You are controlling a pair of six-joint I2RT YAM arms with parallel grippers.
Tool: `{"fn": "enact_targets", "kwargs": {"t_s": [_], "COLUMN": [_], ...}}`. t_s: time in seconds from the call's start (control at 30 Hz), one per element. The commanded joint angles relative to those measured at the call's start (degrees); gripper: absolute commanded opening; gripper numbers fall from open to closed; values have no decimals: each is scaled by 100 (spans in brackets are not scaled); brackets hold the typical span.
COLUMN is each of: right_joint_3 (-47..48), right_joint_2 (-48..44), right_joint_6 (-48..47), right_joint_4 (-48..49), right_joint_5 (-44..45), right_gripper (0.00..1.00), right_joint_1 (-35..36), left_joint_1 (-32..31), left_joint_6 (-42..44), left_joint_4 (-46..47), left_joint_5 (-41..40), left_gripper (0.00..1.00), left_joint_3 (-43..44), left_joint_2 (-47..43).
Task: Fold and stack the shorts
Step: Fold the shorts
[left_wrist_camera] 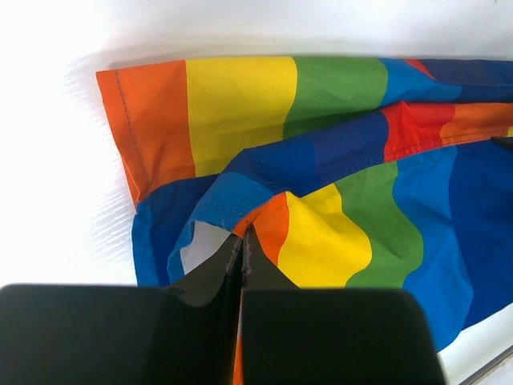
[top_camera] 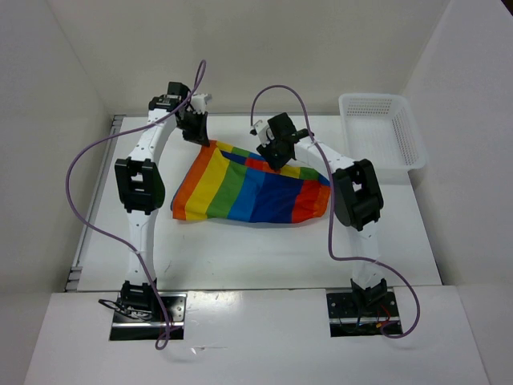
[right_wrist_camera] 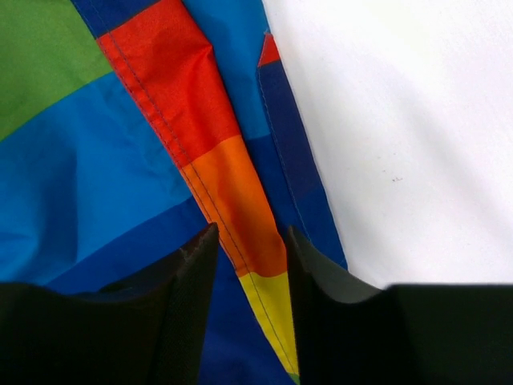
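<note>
A: Where are the shorts (top_camera: 252, 192)?

B: They lie on the table (top_camera: 240, 257) between the two arms, partly bunched, with one layer rumpled over another. The white basket (top_camera: 383, 132) sits well apart at the far right.

A: And the hands?

B: The left hand (left_wrist_camera: 243, 245) is pinched tight on a fold at the far left corner. Its wrist view shows orange cloth caught between the closed fingers. The right hand (right_wrist_camera: 251, 241) stands at a narrow gap over the far edge. A stitched red-to-yellow hem runs between its fingers (right_wrist_camera: 188, 273), which do not appear to press it.

A: So which step is this?

B: Most likely the first fold, at the gripping stage. One corner is taken and the other is not yet secured. No neat fold shows anywhere.

A: What does the next move need?

B: The right hand would have to close squarely on that hem, catching both layers if possible, before either arm lifts. Then both arms should rise together and carry the far edge toward the near one. They should keep it level, so the cloth neither twists nor slips out.
</note>
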Motion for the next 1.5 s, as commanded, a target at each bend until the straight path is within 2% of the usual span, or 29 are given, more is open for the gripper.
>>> {"fn": "enact_targets", "kwargs": {"t_s": [0.0,0.07,0.17,0.37,0.57,0.6,0.67,0.73,0.77,0.87,1.2,1.3,1.47], "right_joint_3": [175,26,-36,26,26,78,78,78,78,78,-36,26,218], "right_joint_2": [7,7,7,112,235,235,297,297,297,157,-493,-494,-12], "right_joint_6": [-91,-153,-153,-153,-153,-153,-153,-153,-153,-215,-329,-329,-329], "right_joint_4": [125,64,64,64,116,116,116,64,64,64,2,64,125], "right_joint_5": [-133,-186,-186,-238,-238,-238,-299,-300,-300,-283,-159,-107,-107], "right_gripper": [46,54,54,43,44,42,32,21,12,0,0,0,0], "right_joint_1": [64,64,64,64,64,64,64,116,116,116,-200,-436,-499], "left_joint_1": [29,29,29,29,29,29,29,29,29,29,160,161,161], "left_joint_6": [25,25,25,25,25,25,25,25,25,25,25,25,25], "left_joint_4": [84,84,84,84,84,84,136,137,137,137,365,540,796], "left_joint_5": [16,16,16,16,16,16,16,16,16,-37,-555,-774,-1020], "left_gripper": [0,0,0,0,0,0,0,0,0,0,0,0,0], "left_joint_3": [-48,-48,-48,-100,-161,-162,-162,-162,-214,-215,136,251,190], "left_joint_2": [-398,-398,-398,-398,-451,-503,-504,-504,-504,-504,-662,-592,13]}}
